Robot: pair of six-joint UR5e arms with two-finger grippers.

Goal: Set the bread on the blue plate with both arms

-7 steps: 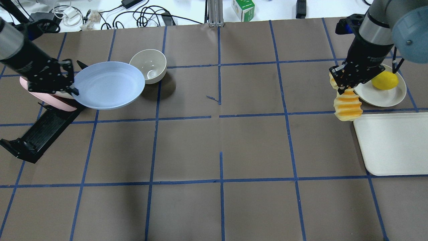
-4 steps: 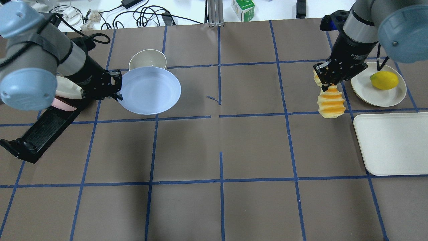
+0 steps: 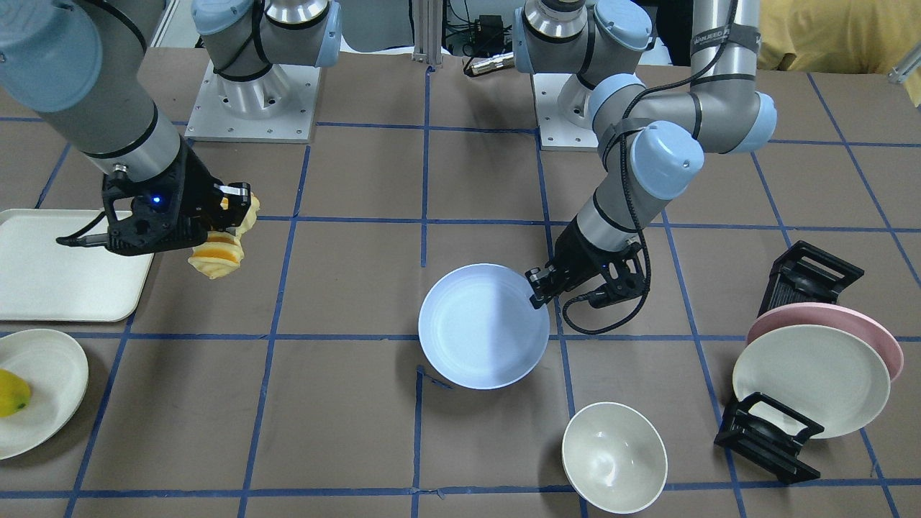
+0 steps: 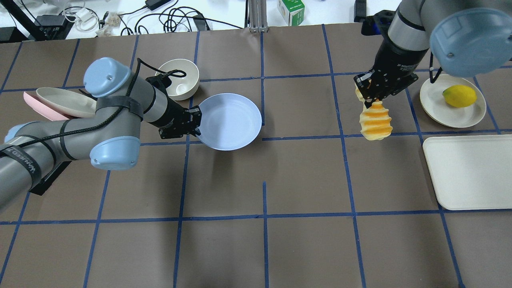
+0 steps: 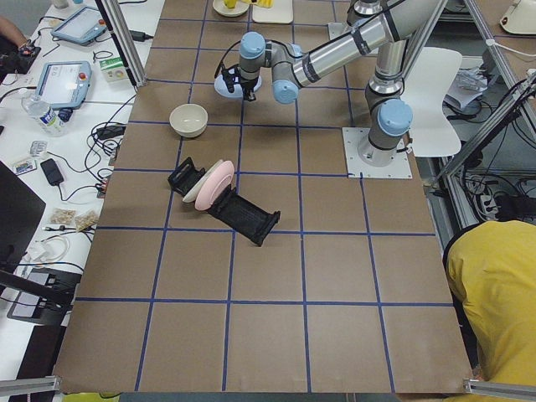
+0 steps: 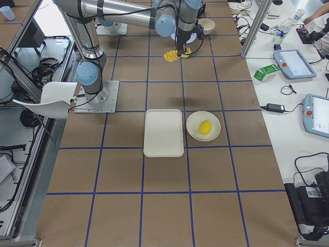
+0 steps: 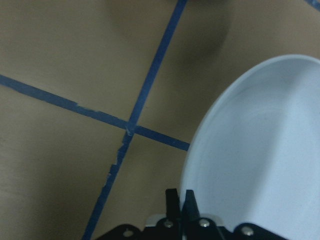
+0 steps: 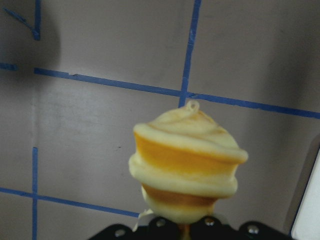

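Note:
The pale blue plate (image 4: 230, 121) hangs level above the table near its middle, held by its left rim in my left gripper (image 4: 195, 125), which is shut on it. It also shows in the front view (image 3: 483, 325) and the left wrist view (image 7: 260, 150). The ridged yellow-orange bread (image 4: 375, 122) hangs from my right gripper (image 4: 370, 98), which is shut on its upper end, above the table at the right. It shows in the front view (image 3: 216, 259) and the right wrist view (image 8: 187, 167). Plate and bread are well apart.
A cream bowl (image 4: 178, 79) stands behind the left arm. A black rack (image 3: 773, 432) holds a pink plate (image 3: 827, 320) and a cream plate (image 3: 809, 378). A cream plate (image 4: 452, 108) with a lemon (image 4: 459, 96) and a white tray (image 4: 470, 172) lie at the right.
My left arm has carried the blue plate rightward from the rack past the bowl toward the centre. My right arm has carried the bread leftward, away from the lemon plate.

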